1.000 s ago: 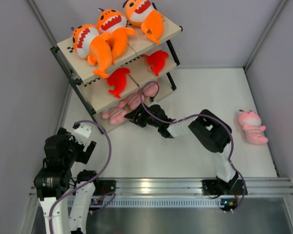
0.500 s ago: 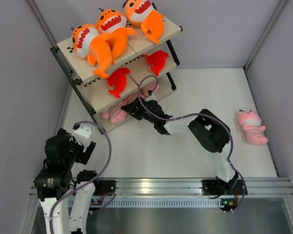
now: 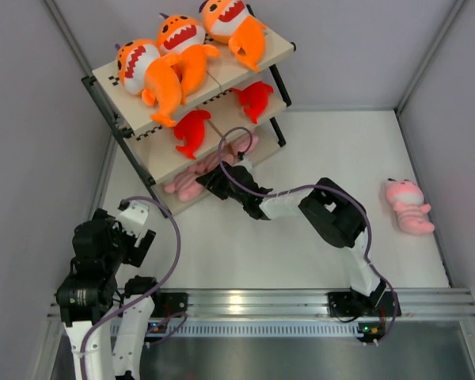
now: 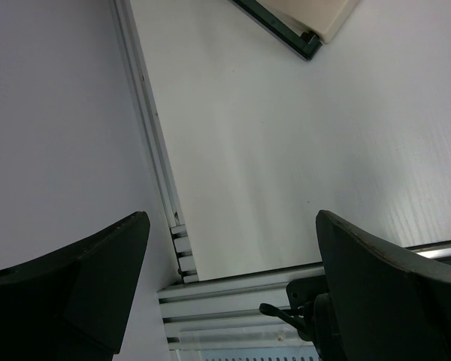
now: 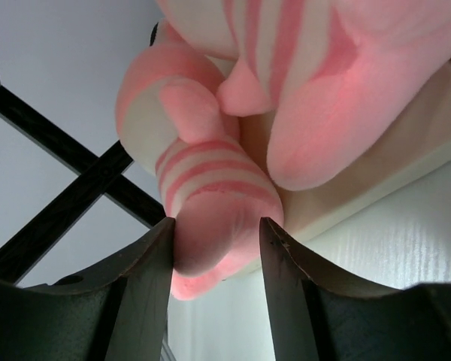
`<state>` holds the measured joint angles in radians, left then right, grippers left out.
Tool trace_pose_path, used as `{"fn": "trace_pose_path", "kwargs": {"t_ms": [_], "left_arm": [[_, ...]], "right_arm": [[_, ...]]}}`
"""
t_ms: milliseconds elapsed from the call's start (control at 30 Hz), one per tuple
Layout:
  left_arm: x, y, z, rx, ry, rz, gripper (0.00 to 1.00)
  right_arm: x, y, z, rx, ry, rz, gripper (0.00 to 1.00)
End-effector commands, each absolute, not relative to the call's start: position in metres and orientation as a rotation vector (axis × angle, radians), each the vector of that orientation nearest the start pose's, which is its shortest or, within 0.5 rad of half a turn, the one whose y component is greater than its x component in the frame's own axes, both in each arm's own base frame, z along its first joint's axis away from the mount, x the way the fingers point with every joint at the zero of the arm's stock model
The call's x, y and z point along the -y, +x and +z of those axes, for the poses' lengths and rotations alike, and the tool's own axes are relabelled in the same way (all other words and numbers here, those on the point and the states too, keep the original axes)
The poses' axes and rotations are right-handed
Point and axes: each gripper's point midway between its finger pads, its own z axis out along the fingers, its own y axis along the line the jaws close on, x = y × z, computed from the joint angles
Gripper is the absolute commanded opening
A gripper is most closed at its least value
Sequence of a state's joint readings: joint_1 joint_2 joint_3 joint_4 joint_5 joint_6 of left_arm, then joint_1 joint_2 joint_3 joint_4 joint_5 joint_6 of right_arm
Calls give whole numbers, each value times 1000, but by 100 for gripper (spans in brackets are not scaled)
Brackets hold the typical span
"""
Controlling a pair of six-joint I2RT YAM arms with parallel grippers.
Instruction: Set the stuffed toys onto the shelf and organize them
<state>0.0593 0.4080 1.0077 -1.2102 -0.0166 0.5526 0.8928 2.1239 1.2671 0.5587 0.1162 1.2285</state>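
Shelf (image 3: 275, 46), far-left corner: orange sharks (image 3: 174, 55) top, red sharks (image 3: 191, 131) middle. My right gripper (image 5: 215, 237) pinches striped pink plush (image 5: 210, 188) at bottom board. Lone pink plush (image 3: 408, 206) unshelved by right edge. My left gripper (image 4: 233, 218) empty, jaws apart.

sharks (image 3: 180, 47) on shelf (image 3: 275, 41) top/mid, plush (image 3: 186, 186) on btm, lone plush (image 3: 408, 207) R

White table (image 3: 317, 150): shelf (image 3: 160, 157) stands on it in the far left corner. One pink plush (image 3: 408, 206) lies on it by the right wall, well apart from the shelf. Aluminium rail (image 3: 261, 302) runs along the near edge.
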Motion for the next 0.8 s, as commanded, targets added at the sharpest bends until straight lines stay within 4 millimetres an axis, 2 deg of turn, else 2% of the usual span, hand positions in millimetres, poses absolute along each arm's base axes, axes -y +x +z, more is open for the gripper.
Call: {"fn": "trace_pose_path", "kwargs": {"t_ms": [0, 67, 167, 200, 267, 500, 767], "left_arm": [[-33, 135, 245, -2085, 524, 383, 99], [-34, 135, 245, -2085, 521, 388, 99], [-34, 135, 245, -2083, 521, 387, 99], [-35, 134, 245, -2085, 517, 391, 99], [-35, 134, 245, -2082, 518, 397, 99], [-37, 133, 247, -2077, 528, 412, 99], [-41, 132, 248, -2075, 522, 440, 99]], "right_arm": [[-495, 364, 117, -2018, 448, 1318, 47], [-497, 367, 119, -2010, 445, 1326, 43], [-500, 368, 119, -2000, 457, 1333, 16], [-496, 371, 119, -1987, 485, 1326, 2], [-491, 376, 123, -1956, 514, 1326, 0], [-451, 403, 131, -1839, 697, 1233, 0], [-416, 432, 126, -1782, 804, 1148, 0]]}}
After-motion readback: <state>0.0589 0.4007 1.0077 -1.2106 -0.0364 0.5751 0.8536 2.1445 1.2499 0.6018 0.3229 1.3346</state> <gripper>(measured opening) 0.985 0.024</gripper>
